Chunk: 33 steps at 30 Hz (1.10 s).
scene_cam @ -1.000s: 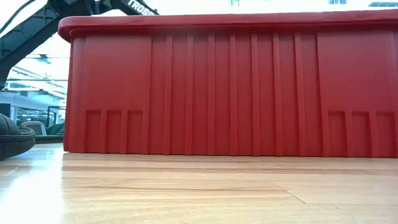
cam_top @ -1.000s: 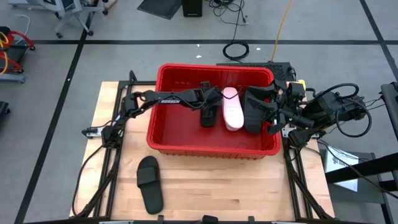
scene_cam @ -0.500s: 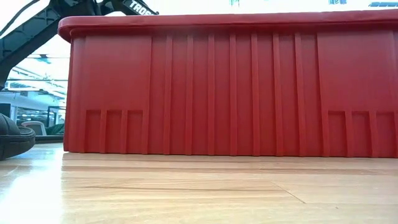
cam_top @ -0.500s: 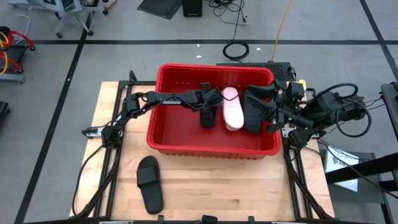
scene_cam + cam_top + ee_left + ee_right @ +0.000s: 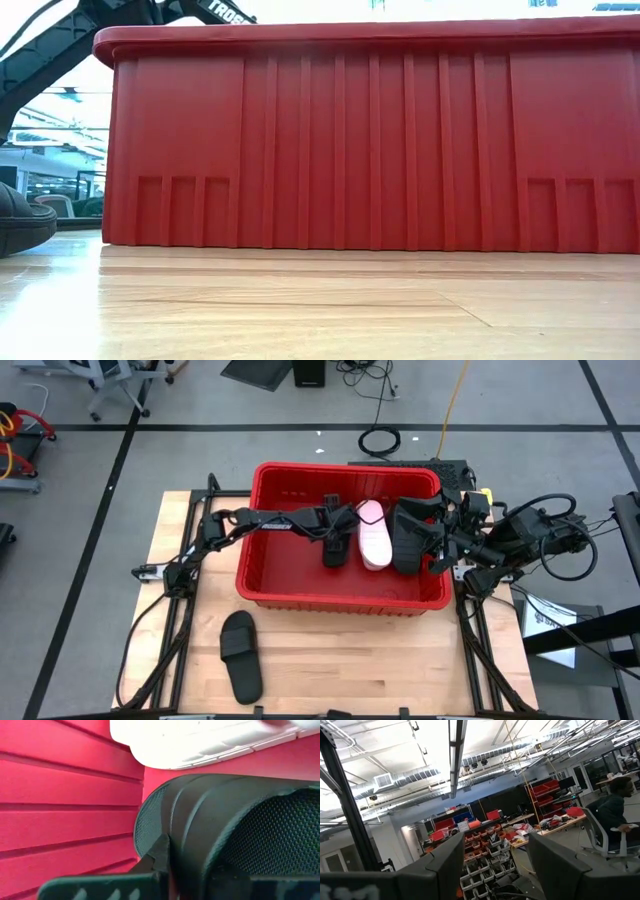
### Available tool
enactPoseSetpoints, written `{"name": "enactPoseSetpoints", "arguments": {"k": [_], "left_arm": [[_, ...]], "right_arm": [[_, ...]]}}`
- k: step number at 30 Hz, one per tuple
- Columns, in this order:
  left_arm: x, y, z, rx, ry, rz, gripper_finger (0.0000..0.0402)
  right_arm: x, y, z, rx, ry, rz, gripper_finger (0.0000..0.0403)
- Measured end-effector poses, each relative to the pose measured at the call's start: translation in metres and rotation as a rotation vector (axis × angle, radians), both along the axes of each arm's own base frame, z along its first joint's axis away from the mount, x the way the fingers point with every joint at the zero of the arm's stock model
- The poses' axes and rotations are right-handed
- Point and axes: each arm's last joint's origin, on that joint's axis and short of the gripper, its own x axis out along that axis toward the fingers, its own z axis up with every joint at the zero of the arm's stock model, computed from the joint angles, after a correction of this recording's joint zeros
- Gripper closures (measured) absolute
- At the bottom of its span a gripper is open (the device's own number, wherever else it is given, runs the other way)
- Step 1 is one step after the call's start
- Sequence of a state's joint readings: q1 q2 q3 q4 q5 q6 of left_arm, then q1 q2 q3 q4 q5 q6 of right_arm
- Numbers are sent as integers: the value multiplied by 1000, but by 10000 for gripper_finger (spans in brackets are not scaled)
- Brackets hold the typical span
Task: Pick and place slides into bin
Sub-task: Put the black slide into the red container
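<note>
Red bin (image 5: 300, 585) sits mid-table toward the far edge; in the low view its ribbed near wall (image 5: 380, 150) fills most of the frame, standing flat on the wood table (image 5: 340, 660). Inside the bin, seen from above: a black slide (image 5: 335, 545) lying left of centre, a pale pink slide (image 5: 374, 535) just beside it on its right, lengthwise front to back, and a further black slide (image 5: 408, 535) at the bin's right end, against the right arm's gripper. How many slides are stacked at that right end cannot be told. One more black slide (image 5: 241, 655) lies outside the bin on the table, near the front edge, left of centre and just short of the bin's near wall; its rounded end shows at the left margin of the low view (image 5: 20, 220). Left gripper (image 5: 333, 528) reaches over the bin's left wall and is down inside, at the black slide next to the pink one. The left wrist view shows that slide's broad strap (image 5: 225, 830) filling the frame with the pink sole (image 5: 200, 740) beyond it and a dark fingertip (image 5: 155, 857) pressed to the strap edge; jaws nearly closed, pinching the strap. Right gripper (image 5: 432, 540) sits at the bin's right wall, over the rim, by the black slide there. Its wrist camera looks up into the room, where a seated person (image 5: 612, 815) shows at a desk; the two fingers (image 5: 445, 865) stand wide apart with nothing between them.
</note>
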<state>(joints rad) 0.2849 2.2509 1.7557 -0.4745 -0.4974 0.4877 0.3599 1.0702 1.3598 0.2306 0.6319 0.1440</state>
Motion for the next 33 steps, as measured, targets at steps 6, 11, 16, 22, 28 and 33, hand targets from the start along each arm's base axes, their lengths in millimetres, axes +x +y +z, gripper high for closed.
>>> {"name": "enactPoseSetpoints", "arguments": {"k": [6, 11, 16, 22, 28, 33], "left_arm": [[2, -3, 0, -5, -11, -7, 311], [1, -2, 0, -24, -46, 37, 253], [2, -4, 1, -63, -56, 13, 215], [3, -15, 5, -124, -48, -60, 185], [4, -25, 18, -98, -75, -76, 170], [2, -26, 37, -72, -131, -76, 171]], "right_arm": [[0, 0, 0, 1, 0, 1, 192], [0, 0, 0, 1, 0, 1, 192], [0, 0, 0, -1, 1, 2, 192], [0, 0, 0, -6, 4, 2, 192], [1, 0, -2, -15, 25, 2, 192], [1, 1, -2, -16, 28, 2, 192]]}}
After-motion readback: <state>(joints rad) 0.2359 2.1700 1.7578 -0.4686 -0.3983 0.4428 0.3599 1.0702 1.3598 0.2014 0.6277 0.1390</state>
